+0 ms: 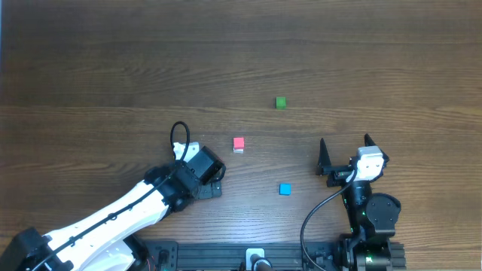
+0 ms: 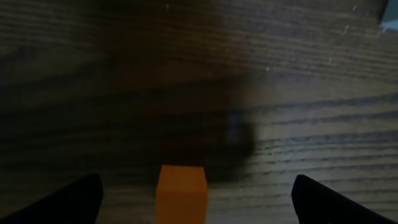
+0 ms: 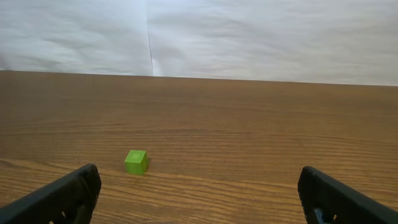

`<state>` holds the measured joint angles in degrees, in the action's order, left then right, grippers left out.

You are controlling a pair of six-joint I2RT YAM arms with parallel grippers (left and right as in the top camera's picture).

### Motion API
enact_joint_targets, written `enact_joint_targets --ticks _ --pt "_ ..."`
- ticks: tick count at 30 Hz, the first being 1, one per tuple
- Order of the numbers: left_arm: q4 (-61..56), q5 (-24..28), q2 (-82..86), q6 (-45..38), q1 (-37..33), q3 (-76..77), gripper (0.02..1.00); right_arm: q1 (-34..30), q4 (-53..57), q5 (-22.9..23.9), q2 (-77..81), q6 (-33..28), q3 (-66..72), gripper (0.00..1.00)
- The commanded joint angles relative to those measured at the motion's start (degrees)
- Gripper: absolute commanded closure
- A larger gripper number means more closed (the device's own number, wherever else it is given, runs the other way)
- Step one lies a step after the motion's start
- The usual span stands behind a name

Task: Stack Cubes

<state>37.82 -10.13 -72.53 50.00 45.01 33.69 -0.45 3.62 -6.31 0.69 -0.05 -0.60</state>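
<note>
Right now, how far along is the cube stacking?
Done: the pink cube is stacked on a pale grey cube; the green cube and blue cube each sit alone on the table. In hand: the left jaws stand open either side of an orange cube, not yet gripping it. The right jaws are open too, holding nothing. Left: grasping and placing the orange, green and blue cubes.

Unstacked cubes: green (image 1: 281, 102), blue (image 1: 285, 189), orange (image 2: 181, 193).

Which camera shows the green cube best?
Right wrist view: the green cube sits unobstructed, top and side faces visible. The top view gives just its top face, small. The left wrist view looks at an orange cube.
</note>
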Motion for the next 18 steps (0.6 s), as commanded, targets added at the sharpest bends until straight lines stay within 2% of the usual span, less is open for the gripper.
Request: enact_joint_targets --ticks 1,10,18 --pt "-0.35 1.88 -1.22 0.17 -0.28 -0.81 0.049 -0.37 0.20 0.20 -0.35 -0.24 0.31 0.009" --pt "-1.03 5.20 -5.42 0.22 -0.28 -0.81 0.161 -0.37 0.22 0.20 -0.35 -0.24 0.31 0.007" --pt "-0.79 5.44 -5.70 0.20 -0.28 -0.81 0.338 -0.37 0.22 0.20 -0.35 -0.24 0.31 0.009"
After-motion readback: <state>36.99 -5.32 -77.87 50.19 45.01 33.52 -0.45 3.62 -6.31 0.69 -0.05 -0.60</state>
